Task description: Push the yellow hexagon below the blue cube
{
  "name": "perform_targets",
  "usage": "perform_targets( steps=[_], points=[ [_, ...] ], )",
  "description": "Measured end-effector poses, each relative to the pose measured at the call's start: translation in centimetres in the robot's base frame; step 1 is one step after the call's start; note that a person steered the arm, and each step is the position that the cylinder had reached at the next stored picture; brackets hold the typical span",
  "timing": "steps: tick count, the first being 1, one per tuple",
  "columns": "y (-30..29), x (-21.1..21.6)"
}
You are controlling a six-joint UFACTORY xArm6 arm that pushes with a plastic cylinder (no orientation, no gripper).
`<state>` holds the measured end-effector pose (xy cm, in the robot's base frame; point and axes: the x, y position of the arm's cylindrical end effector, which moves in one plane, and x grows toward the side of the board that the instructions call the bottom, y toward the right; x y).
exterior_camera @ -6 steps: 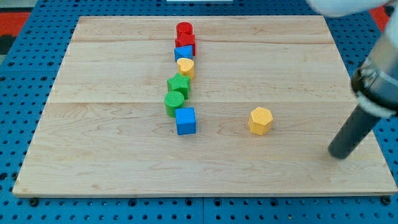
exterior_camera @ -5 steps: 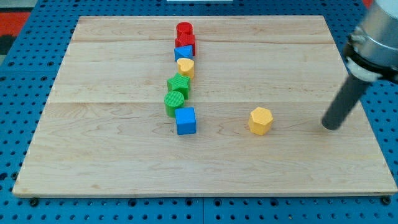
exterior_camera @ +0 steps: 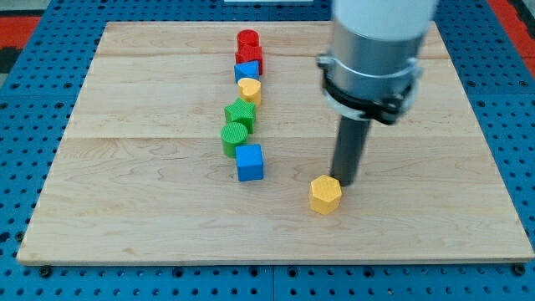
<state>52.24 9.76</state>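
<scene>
The yellow hexagon (exterior_camera: 325,195) sits right at my tip (exterior_camera: 343,183), touching it or all but touching, on the tip's lower-left side as the view shows it. I carry no pincer at all, only this straight rod, so there is nothing to clench or release; the rod merely presses against the block's upper-right edge.

The blue cube (exterior_camera: 249,162) lies well off to the view's left of my tip and a little higher. As I judge it, the task is partly done: the hexagon is already lower on the board than the cube, but it stands clearly to the cube's right, not beneath it. What is left is a leftward push, for which I would likely need to come round to the hexagon's right side.

Further from my tip, up and to the left, runs a column of blocks above the cube: a green cylinder (exterior_camera: 234,137), a green star (exterior_camera: 240,114), a yellow heart (exterior_camera: 249,89), another blue block (exterior_camera: 246,71) and two red blocks (exterior_camera: 248,48).
</scene>
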Motion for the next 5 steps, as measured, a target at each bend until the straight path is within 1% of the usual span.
perform_targets(
  steps=[1, 2, 3, 4, 5],
  points=[
    [2.7, 1.4],
    [-1.2, 2.8],
    [-6.5, 2.3],
    [-8.4, 2.1],
    [-8.1, 2.4]
  ],
)
